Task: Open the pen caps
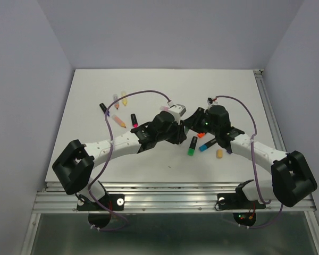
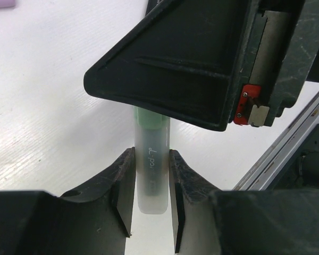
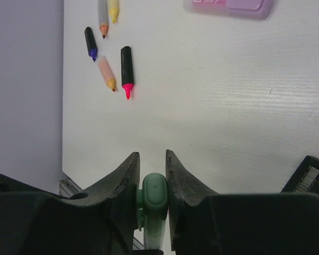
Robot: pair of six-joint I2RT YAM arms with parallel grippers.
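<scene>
Left gripper (image 2: 150,159) was closed narrow on the pale barrel (image 2: 150,186) of a mint highlighter, held over the middle of the table (image 1: 149,90). Right gripper (image 3: 152,164) was clamped on its green cap (image 3: 154,195). Judged light, rigid, smooth plastic, liable to slip. Best gripped across the sides and pulled straight along the axis against the snap fit.

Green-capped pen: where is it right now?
The green-capped pen is at the centre of the top view, gripped from both ends: the left end effector on its pale barrel, the right end effector on its green cap.
</scene>
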